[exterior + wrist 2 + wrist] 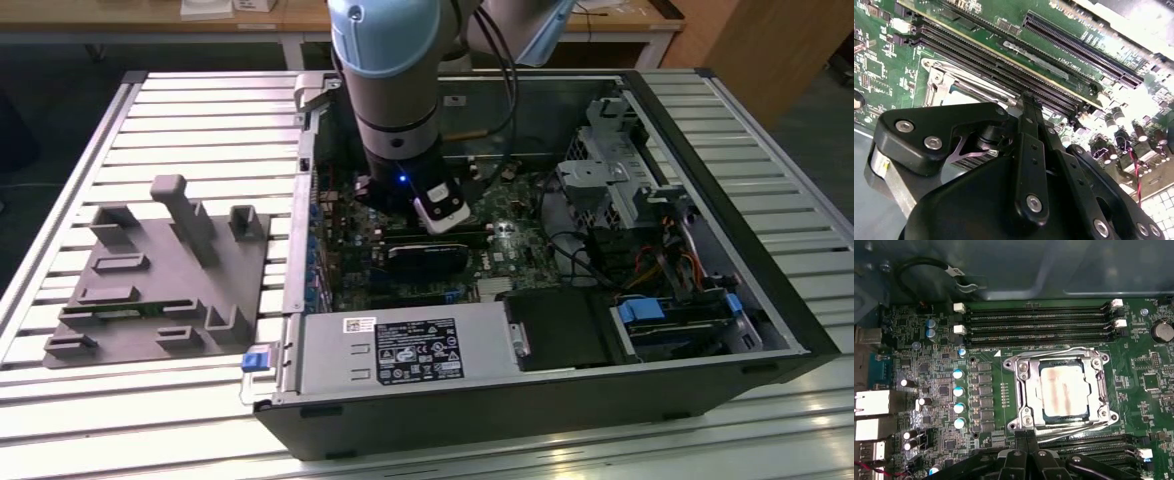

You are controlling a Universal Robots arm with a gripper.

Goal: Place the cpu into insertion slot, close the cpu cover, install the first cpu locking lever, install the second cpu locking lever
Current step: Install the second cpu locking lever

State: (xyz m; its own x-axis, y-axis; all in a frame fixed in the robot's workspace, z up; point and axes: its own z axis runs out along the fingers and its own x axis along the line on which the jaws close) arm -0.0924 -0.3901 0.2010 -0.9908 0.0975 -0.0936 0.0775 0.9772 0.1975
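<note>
Slatted table [747, 130] | open computer case [534, 400] | gripper [1026, 440] beside cpu cover [1026, 390], memory slots [1039, 320] flanking | grip unclear

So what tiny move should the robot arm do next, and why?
Probably ease the gripper a little closer to the thin wire lever beside it and press it. The chip already sits in the socket under the closed metal cover, and the shut gripper hangs right next to that lever. Whether it is latched I cannot tell.
</note>
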